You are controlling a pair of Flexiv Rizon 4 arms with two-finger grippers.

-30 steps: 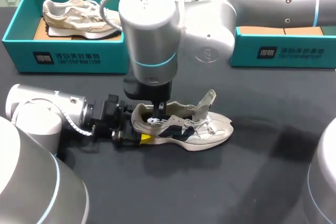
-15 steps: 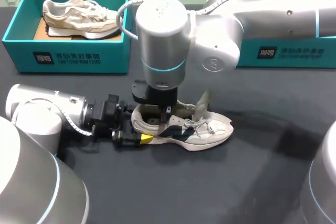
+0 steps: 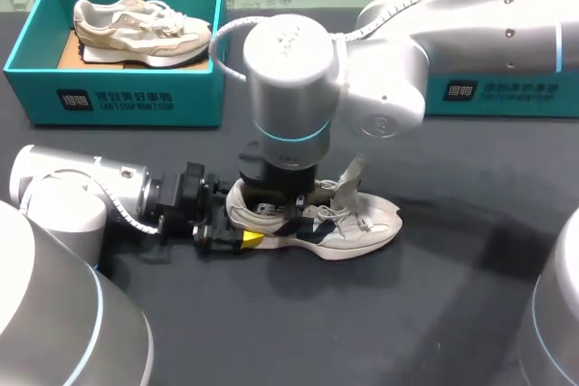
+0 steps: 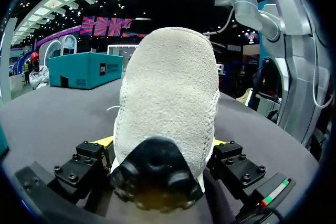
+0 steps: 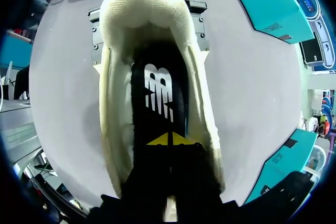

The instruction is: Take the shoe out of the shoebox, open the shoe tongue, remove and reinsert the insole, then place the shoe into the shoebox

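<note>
A cream and navy shoe (image 3: 362, 223) lies on its sole on the black table (image 3: 407, 314), its tongue (image 3: 353, 174) pulled up. My left gripper (image 3: 241, 225) lies low at the heel; in the left wrist view the heel (image 4: 168, 93) fills the gap and both yellow fingertips (image 4: 102, 141) press its sides. My right gripper (image 3: 280, 210) comes straight down into the shoe's opening. In the right wrist view its tips (image 5: 170, 140) are shut together on the black insole (image 5: 157, 93), which lies flat inside the cream collar (image 5: 118, 77).
A teal shoebox (image 3: 113, 101) at the back left holds a second pale shoe (image 3: 136, 29). Another teal box (image 3: 507, 88) stands at the back right, partly behind my right arm. Bare table lies in front of and to the right of the shoe.
My right arm has shifted right and lowered, bringing its gripper deeper into the shoe's opening. The left gripper and the shoe have stayed put.
</note>
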